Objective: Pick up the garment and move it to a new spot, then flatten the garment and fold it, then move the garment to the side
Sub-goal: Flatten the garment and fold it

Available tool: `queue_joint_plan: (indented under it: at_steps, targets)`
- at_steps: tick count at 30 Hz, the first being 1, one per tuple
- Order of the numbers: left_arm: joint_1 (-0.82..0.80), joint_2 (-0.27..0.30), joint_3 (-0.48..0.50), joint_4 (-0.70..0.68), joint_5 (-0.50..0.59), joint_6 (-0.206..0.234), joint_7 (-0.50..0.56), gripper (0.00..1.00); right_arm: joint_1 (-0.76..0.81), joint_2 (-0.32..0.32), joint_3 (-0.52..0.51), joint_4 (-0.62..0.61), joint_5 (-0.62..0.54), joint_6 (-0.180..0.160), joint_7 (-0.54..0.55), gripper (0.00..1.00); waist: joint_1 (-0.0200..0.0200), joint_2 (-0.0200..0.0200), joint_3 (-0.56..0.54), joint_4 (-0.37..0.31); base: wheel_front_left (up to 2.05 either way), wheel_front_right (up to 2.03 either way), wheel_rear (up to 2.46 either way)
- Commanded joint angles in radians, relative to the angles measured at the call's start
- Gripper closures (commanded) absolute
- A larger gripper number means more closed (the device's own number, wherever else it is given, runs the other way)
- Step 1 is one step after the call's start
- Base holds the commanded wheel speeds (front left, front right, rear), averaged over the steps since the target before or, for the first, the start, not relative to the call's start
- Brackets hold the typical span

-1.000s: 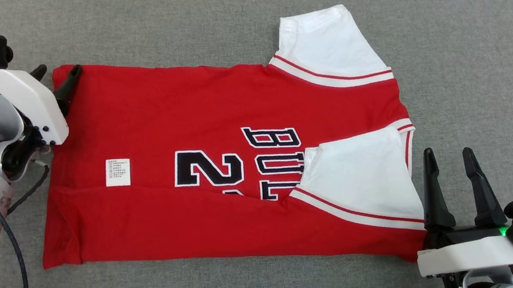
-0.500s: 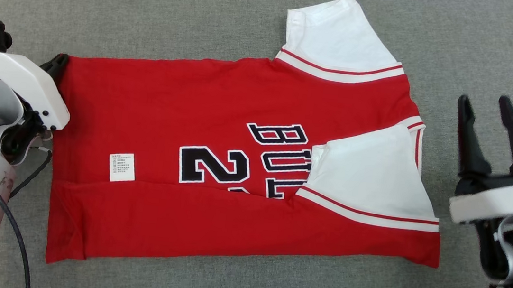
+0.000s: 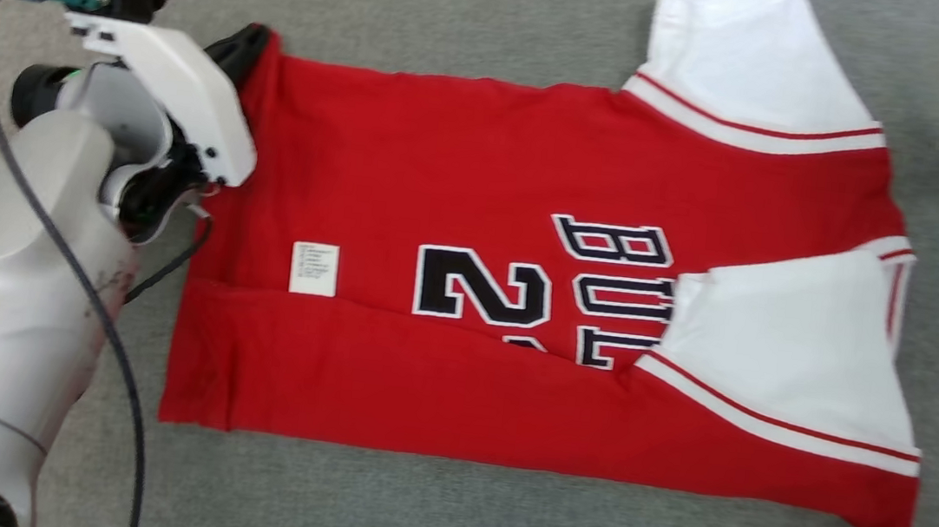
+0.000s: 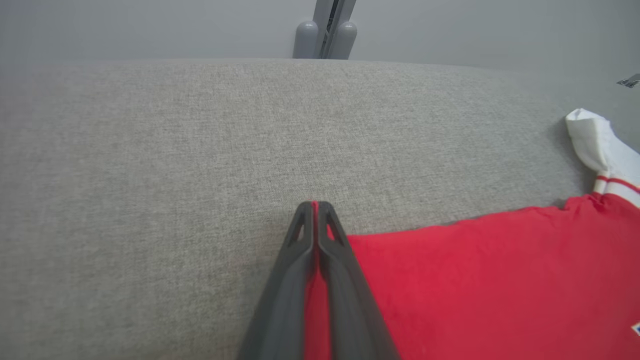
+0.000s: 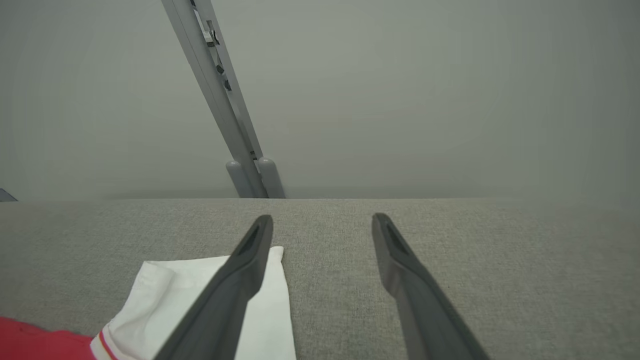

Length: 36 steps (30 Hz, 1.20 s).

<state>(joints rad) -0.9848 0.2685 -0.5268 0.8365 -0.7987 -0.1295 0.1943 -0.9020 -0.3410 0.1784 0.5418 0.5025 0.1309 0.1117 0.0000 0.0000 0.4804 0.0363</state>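
Your left gripper (image 4: 315, 207) is clamped tight on the far left corner of the garment (image 3: 508, 390), with red cloth pinched between its fingers (image 4: 287, 285). The garment lies flat on the grey cloth surface (image 3: 408, 519), its near edge folded up over the black number. The near white sleeve (image 3: 792, 350) is folded across the lettering at right and the far white sleeve (image 3: 744, 57) sticks out far right. Your right gripper (image 5: 324, 220) is spread wide, gripping nothing, in the air to the right of that far sleeve.
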Motion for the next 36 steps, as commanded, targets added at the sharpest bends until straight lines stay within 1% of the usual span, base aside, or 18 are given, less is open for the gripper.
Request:
queue_joint_plan:
  at_steps: [1, 7, 13, 16, 19, 22, 23, 24, 26, 31, 36]
  targets:
    - [-0.023, -0.006, -0.014, -0.012, -0.007, -0.001, -0.002, 1.0, -0.034, -0.022, 0.034, 0.032, 0.011, 0.0, 0.023, 0.0, 0.0, 0.0, 0.037, 0.048, 0.0, 0.0, 0.0]
    - [-0.059, -0.035, -0.072, -0.042, -0.036, -0.001, -0.016, 1.0, -0.166, -0.083, 0.193, 0.152, 0.087, 0.0, 0.135, 0.0, 0.0, 0.0, 0.078, 0.106, 0.0, 0.0, 0.0]
    - [-0.077, -0.044, -0.118, -0.056, -0.067, -0.001, -0.036, 1.0, -0.246, -0.13, 0.329, 0.219, 0.142, 0.0, 0.217, 0.0, 0.0, 0.0, 0.102, 0.138, 0.0, 0.0, 0.0]
    - [-0.083, -0.04, -0.135, -0.06, -0.087, -0.001, -0.044, 1.0, -0.274, -0.15, 0.383, 0.235, 0.164, 0.0, 0.231, 0.0, 0.0, 0.0, 0.106, 0.143, 0.0, 0.0, 0.0]
    - [-0.09, -0.037, -0.152, -0.064, -0.107, -0.001, -0.053, 1.0, -0.296, -0.161, 0.426, 0.245, 0.186, 0.0, 0.22, 0.0, 0.0, 0.0, 0.108, 0.147, 0.0, 0.0, 0.0]
    - [-0.092, -0.036, -0.168, -0.068, -0.126, -0.001, -0.063, 1.0, -0.308, -0.158, 0.45, 0.271, 0.221, 0.0, 0.209, 0.0, 0.0, 0.0, 0.107, 0.152, 0.0, 0.0, 0.0]
    - [-0.093, -0.034, -0.173, -0.068, -0.131, -0.001, -0.065, 1.0, -0.317, -0.159, 0.457, 0.276, 0.23, 0.0, 0.202, 0.04, 0.0, 0.0, 0.107, 0.154, 0.0, 0.0, 0.0]
    - [-0.094, -0.034, -0.178, -0.068, -0.138, -0.001, -0.069, 1.0, -0.322, -0.159, 0.46, 0.284, 0.244, 0.0, 0.199, 0.65, 0.0, 0.0, 0.108, 0.155, 0.0, 0.0, 0.0]
    - [-0.094, -0.033, -0.183, -0.072, -0.155, -0.001, -0.074, 1.0, -0.327, -0.161, 0.47, 0.298, 0.264, 0.0, 0.187, 1.0, 0.0, 0.0, 0.11, 0.157, 0.0, 0.0, 0.0]
    - [-0.076, -0.014, -0.195, -0.09, -0.201, -0.001, -0.101, 1.0, -0.323, -0.17, 0.484, 0.282, 0.343, 0.0, 0.128, 1.0, 0.0, 0.0, 0.101, 0.154, 0.0, 0.0, 0.0]
    - [-0.052, 0.034, -0.207, -0.138, -0.248, -0.001, -0.106, 1.0, -0.288, -0.211, 0.507, 0.19, 0.438, 0.0, 0.088, 1.0, 0.0, 0.0, 0.079, 0.138, 0.0, 0.0, 0.0]
